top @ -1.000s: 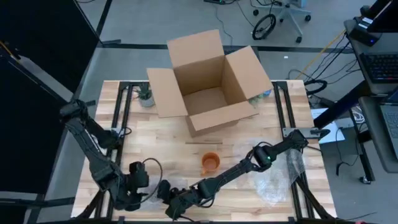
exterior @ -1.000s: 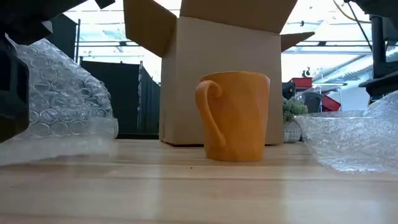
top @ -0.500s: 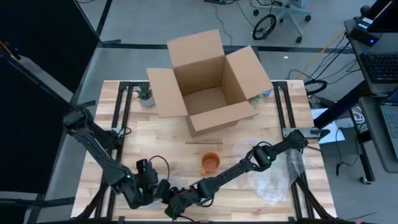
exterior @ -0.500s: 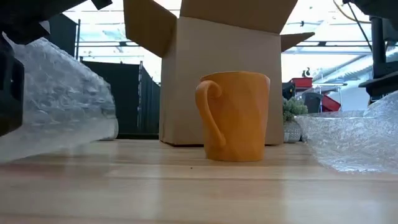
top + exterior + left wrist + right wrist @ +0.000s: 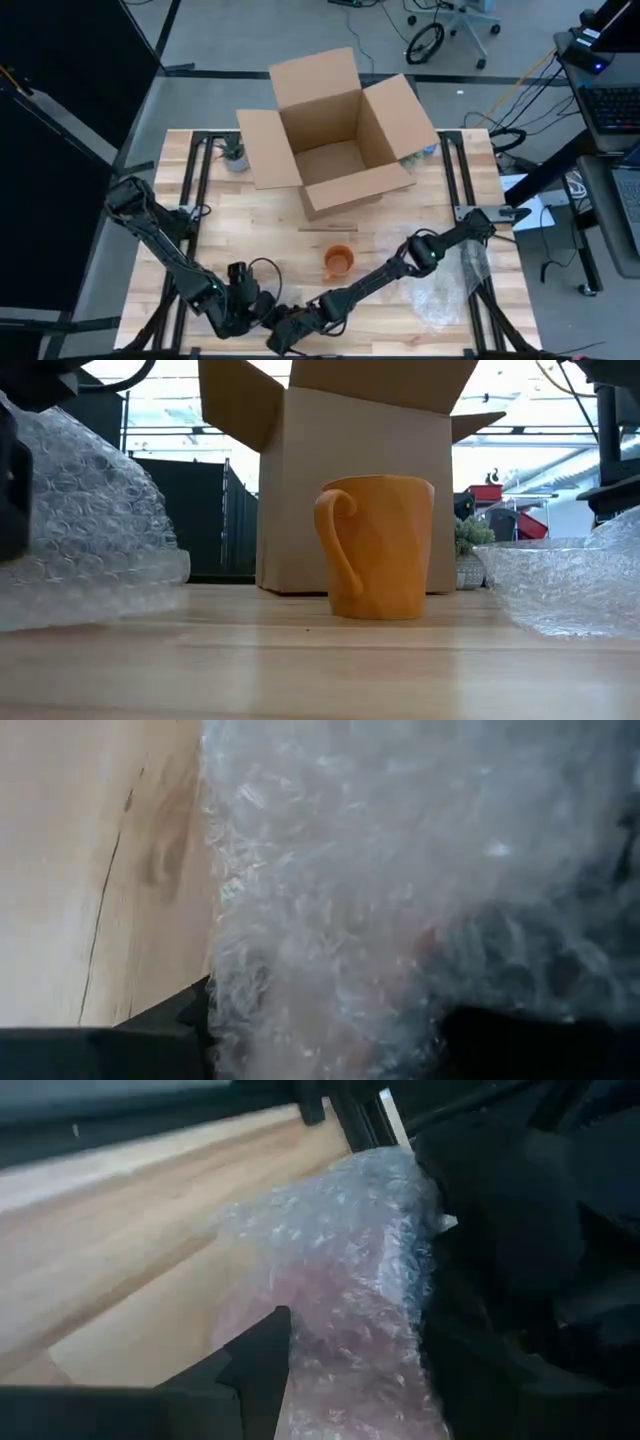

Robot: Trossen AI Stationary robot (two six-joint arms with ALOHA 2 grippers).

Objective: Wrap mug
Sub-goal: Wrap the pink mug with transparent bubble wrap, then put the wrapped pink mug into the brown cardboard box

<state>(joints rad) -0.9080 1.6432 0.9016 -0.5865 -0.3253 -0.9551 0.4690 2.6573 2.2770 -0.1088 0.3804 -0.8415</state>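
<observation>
Your orange ceramic mug [image 5: 339, 261] stands upright mid-table, before open brown cardboard box [image 5: 335, 130]. Left gripper [image 5: 258, 307] and right gripper [image 5: 287, 328] both stand open around clear bubble wrap at near edge. No legible writing.

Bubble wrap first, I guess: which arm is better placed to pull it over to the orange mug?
Probably right: the right gripper is open around the bubble wrap, and its arm runs close past the mug. The left gripper sits beside it.
</observation>
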